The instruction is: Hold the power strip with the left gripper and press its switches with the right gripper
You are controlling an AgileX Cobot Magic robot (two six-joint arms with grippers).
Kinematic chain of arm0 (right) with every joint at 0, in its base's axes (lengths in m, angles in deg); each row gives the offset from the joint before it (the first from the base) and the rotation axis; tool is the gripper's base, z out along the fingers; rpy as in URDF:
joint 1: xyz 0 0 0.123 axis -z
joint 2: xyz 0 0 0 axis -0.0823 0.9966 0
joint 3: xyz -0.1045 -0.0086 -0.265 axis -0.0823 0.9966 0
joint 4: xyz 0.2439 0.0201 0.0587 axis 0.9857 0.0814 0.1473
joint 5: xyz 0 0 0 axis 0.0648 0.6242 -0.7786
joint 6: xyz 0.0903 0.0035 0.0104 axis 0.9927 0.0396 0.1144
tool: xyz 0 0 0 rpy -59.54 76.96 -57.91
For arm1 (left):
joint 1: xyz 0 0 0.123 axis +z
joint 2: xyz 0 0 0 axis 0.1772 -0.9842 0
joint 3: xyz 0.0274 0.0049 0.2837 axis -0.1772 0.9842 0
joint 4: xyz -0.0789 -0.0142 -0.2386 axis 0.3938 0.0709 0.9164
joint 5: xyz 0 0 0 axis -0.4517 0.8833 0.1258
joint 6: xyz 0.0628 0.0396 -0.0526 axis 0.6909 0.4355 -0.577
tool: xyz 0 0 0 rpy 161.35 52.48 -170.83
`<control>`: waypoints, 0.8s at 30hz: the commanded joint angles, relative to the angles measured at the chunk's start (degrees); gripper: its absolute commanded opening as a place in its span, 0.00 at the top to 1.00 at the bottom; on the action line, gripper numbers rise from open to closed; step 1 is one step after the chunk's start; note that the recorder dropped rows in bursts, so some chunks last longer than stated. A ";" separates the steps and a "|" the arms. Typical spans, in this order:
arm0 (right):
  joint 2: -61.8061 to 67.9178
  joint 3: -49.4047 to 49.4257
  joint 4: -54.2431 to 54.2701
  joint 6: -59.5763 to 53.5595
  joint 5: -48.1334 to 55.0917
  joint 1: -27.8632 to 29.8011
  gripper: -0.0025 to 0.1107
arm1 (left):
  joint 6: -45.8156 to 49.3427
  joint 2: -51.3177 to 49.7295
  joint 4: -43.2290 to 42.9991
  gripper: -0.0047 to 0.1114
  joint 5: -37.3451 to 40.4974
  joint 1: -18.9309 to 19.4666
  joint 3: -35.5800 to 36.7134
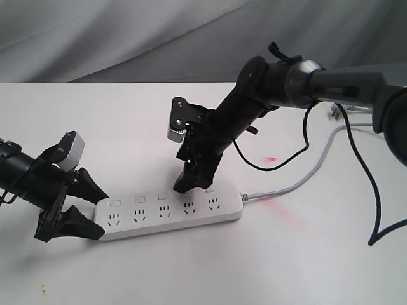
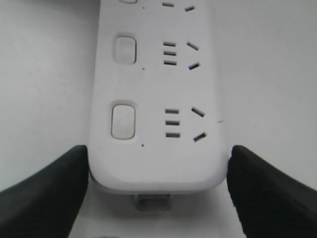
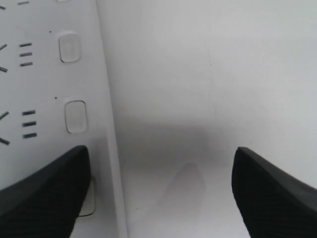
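The white power strip [image 1: 172, 219] lies flat on the white table, its grey cord [image 1: 299, 184] running off to the right. My left gripper [image 1: 102, 216] straddles the strip's left end. In the left wrist view both black fingers [image 2: 54, 193] press the sides of that end of the strip [image 2: 158, 89], so the gripper [image 2: 158, 163] is shut on it. My right gripper [image 1: 194, 181] comes down from behind onto the row of switches [image 1: 138, 199]. It is open [image 3: 161, 163]: one finger [image 3: 44, 193] rests over a switch on the strip [image 3: 49, 89], the other hangs over bare table. Three more switches [image 3: 75, 116] show beyond it.
A grey plug [image 1: 334, 113] lies at the far right behind the right arm. A loose black cable [image 1: 372, 210] loops down from that arm. A small red light spot [image 1: 271, 158] marks the table behind the strip. Grey cloth backs the table.
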 commanded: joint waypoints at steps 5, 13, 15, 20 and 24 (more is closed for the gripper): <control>1.20 3.68 -3.24 -0.26 -3.79 -0.29 0.34 | -0.27 -0.28 0.08 0.48 -1.14 -0.41 0.03; 1.07 3.89 -3.08 -0.26 -3.91 0.32 0.34 | -0.27 -0.28 0.08 0.48 -1.14 -0.41 0.03; 1.07 3.89 -2.78 -0.26 -3.35 0.71 0.34 | -0.27 -0.28 0.08 0.48 -1.14 -0.41 0.03; 1.07 3.89 -2.62 -0.26 -1.55 2.59 0.34 | -0.27 -0.28 0.08 0.48 -1.14 -0.41 0.03; 1.07 3.89 -2.88 -0.26 0.61 3.11 0.34 | -0.27 -0.28 0.08 0.48 -1.14 -0.41 0.03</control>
